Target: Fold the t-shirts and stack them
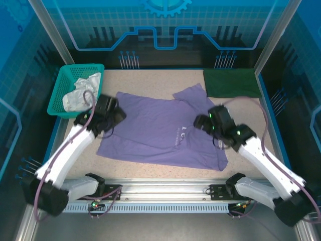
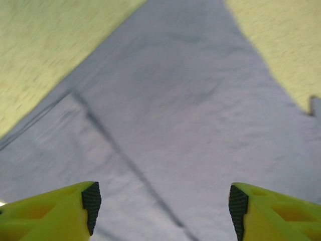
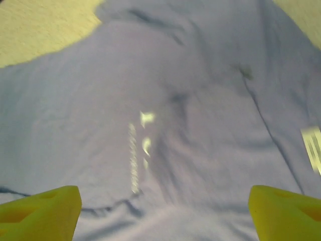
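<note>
A lavender-purple t-shirt (image 1: 160, 133) lies spread flat across the middle of the table, its small chest print (image 3: 143, 145) showing pale in the right wrist view. A dark green t-shirt (image 1: 230, 83) lies folded at the back right. My left gripper (image 1: 119, 114) hovers over the shirt's left edge, open, its yellow fingers (image 2: 60, 213) wide apart with only cloth (image 2: 165, 125) below. Over the shirt's right side my right gripper (image 1: 199, 122) is also open, nothing between its fingers (image 3: 288, 213).
A teal mesh basket (image 1: 59, 93) stands at the back left with a crumpled white cloth (image 1: 83, 93) in it. Bare speckled tabletop (image 1: 150, 83) runs behind the purple shirt. A metal rail (image 1: 160, 193) lines the near edge by the arm bases.
</note>
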`<state>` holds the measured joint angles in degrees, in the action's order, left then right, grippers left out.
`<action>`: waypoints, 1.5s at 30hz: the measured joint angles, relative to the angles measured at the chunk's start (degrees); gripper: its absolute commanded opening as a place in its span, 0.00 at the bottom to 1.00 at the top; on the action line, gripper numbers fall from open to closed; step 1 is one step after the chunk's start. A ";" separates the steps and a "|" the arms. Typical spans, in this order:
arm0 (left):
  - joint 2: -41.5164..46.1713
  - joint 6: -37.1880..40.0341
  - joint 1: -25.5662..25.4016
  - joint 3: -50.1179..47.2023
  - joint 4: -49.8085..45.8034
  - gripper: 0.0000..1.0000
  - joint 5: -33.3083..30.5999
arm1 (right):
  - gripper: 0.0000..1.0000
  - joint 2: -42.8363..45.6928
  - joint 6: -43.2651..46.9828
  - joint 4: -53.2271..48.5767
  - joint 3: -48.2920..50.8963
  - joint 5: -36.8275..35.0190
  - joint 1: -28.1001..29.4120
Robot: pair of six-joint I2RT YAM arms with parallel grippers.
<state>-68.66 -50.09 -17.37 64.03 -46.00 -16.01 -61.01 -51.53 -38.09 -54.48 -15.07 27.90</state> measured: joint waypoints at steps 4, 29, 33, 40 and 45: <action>-21.51 4.96 2.10 21.66 0.72 0.68 -0.13 | 0.61 -27.28 9.22 3.56 -24.48 5.46 -11.23; -82.40 15.78 17.49 83.17 -13.40 0.75 6.05 | 0.57 -101.04 23.74 -3.37 -103.89 12.70 -20.24; -83.65 15.69 17.31 83.17 -13.33 0.76 7.45 | 0.57 -101.44 24.02 -3.23 -103.89 12.07 -20.33; -84.87 15.32 17.20 83.17 -13.33 0.76 8.20 | 0.59 -101.44 24.20 -3.52 -103.89 11.41 -20.83; -85.55 14.19 17.20 83.17 -13.33 0.74 8.15 | 0.56 -101.44 24.17 -4.52 -103.86 11.04 -20.94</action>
<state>-154.21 -35.90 -0.16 147.20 -59.33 -7.86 -162.45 -27.35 -42.61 -158.34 -4.03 6.96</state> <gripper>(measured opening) 0.741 0.568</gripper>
